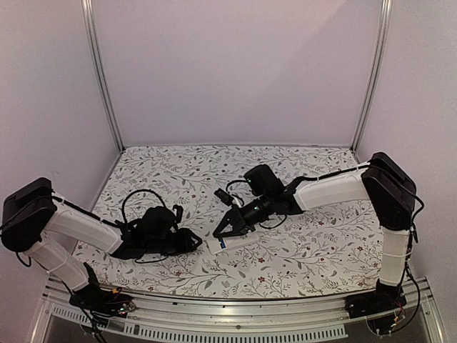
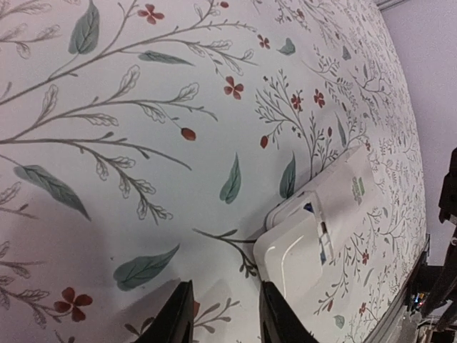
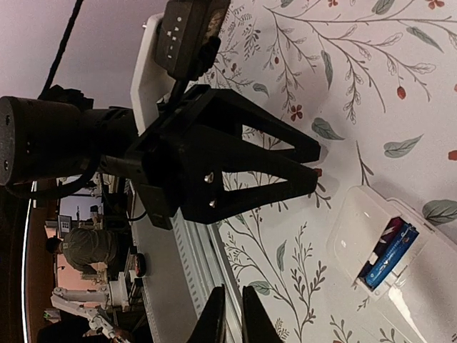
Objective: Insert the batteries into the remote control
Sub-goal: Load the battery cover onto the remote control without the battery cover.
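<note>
The white remote control (image 1: 235, 241) lies flat at the front middle of the floral table. In the right wrist view its battery bay holds the blue battery (image 3: 389, 259), with a darker one (image 3: 390, 230) beside it. A glossy white cover piece (image 2: 293, 257) rests over the near end of the remote control (image 2: 350, 186), leaving a slit where blue shows. My left gripper (image 2: 227, 318) sits just left of that end, its fingers apart and empty. My right gripper (image 3: 234, 318) hovers over the remote's left part (image 1: 220, 233), its fingers nearly together with nothing between them.
My right gripper's wrist camera with its cable (image 1: 223, 194) shows behind the remote. An aluminium rail (image 3: 193, 271) runs along the table's near edge. Pale walls and metal uprights (image 1: 103, 78) close in the back and sides.
</note>
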You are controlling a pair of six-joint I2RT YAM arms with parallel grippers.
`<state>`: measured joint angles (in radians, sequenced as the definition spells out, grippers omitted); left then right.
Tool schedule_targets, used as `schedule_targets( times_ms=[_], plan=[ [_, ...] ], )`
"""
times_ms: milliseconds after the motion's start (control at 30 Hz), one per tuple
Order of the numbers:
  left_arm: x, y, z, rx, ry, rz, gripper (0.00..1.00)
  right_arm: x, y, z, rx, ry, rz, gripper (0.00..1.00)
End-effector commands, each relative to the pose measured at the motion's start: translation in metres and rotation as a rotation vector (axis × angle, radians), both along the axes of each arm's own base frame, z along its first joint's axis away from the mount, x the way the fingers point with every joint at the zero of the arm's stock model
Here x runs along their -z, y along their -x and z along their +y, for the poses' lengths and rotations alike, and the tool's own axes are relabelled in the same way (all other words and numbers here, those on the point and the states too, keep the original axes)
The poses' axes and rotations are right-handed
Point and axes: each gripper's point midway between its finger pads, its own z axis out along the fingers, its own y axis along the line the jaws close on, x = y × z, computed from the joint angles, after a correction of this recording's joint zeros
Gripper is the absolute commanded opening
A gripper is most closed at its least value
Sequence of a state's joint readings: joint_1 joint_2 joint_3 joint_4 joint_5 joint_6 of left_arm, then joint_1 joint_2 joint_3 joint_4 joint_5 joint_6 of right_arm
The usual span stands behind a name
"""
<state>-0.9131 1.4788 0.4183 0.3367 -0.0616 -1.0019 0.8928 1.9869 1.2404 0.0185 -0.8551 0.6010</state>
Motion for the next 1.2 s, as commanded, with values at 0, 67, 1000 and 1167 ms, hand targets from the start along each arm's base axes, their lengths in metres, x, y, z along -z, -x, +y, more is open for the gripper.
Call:
schedule_targets(
  times_ms=[0, 67, 1000, 1167],
  plan=[
    [-0.004, 0.004, -0.025, 0.056, 0.072, -0.001, 0.32, 0.023, 0.007, 0.003, -0.027, 0.061, 0.033, 0.08],
    [-0.002, 0.003, -0.028, 0.054, 0.089, -0.002, 0.31, 0.029, 0.007, 0.003, -0.029, 0.076, 0.037, 0.08],
    [0.008, 0.011, -0.047, 0.113, 0.124, 0.033, 0.26, 0.091, -0.012, 0.004, 0.008, 0.274, -0.006, 0.04],
    [0.008, 0.01, -0.049, 0.113, 0.124, 0.034, 0.26, 0.102, -0.015, -0.002, 0.025, 0.325, -0.009, 0.03]
  ],
)
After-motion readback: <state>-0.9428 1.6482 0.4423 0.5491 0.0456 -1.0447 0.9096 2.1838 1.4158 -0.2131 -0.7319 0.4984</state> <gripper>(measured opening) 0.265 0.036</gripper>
